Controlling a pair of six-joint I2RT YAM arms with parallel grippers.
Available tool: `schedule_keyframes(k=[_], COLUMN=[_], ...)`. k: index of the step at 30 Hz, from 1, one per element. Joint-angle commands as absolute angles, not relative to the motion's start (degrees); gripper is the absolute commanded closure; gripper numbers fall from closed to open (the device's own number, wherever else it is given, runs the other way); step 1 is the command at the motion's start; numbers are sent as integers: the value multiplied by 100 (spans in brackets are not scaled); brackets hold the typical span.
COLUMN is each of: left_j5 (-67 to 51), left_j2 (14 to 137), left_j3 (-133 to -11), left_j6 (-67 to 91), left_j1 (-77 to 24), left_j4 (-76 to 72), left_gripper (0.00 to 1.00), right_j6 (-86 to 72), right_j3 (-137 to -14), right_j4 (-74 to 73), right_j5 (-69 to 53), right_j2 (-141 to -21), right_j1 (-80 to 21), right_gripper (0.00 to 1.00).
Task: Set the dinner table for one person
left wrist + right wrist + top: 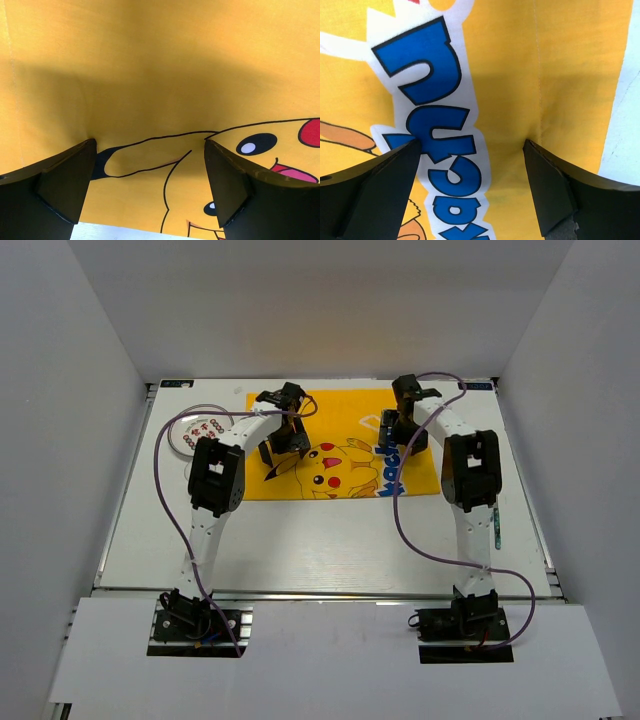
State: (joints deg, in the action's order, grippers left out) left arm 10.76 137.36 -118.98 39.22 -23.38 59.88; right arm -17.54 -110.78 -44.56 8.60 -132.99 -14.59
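Pincers — left gripper (149, 145), right gripper (471, 144) — gaping, tips on yellow mat (340, 420); dinner table (320, 540) beneath.

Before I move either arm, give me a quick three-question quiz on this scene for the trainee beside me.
1. True or false: the left pincer is shut on the yellow mat.
2. Pick one: the patterned plate lies A) on the mat, B) on the bare dinner table left of the mat, C) beside the right arm's base.
3. Fill in: the lettering under the right pincer is printed in ___.

Key: 1 false, its jaws stand open; 2 B; 3 blue.
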Motion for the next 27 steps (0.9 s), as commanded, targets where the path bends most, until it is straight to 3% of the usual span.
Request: schedule_keyframes(k=[1,7,14,17,19,23,27], left_j5=[1186,1222,1204,1467,1634,2152,2874], left_j2=[13544,13061,12420,11911,11455,10532,9433], left_j3=[-11961,-12147,-12287,-12270,-12278,-12086,-10491], left_j6=[3885,3876,3955,3920,3806,3525,3358], left_j1=[-2268,-2268,-2268,-2268,-2268,-2075,-1732], left_j4=[5809,5792,5809,5897,5906,5767,4775], left_gripper=[2,2,2,2,2,2,2], right_j6=[-1784,-1784,-1617,-1547,-1521,-1503,-1608], right_j3=[-10662,-10924,-12531,-12683,-12168,-10436,-8871], right_j4=[-4360,-4543,-5403,-5485,-5353,-4616,-3773], right_j5=[721,764,800,817,765,590,72], right_j2=[-12930,-12393,-12358,-11869,-11376,-9114,-7316], right_j1=[-1380,-1354,-1362,-1371,-1424,-1468,-1459], right_gripper=[11,11,11,11,11,11,11])
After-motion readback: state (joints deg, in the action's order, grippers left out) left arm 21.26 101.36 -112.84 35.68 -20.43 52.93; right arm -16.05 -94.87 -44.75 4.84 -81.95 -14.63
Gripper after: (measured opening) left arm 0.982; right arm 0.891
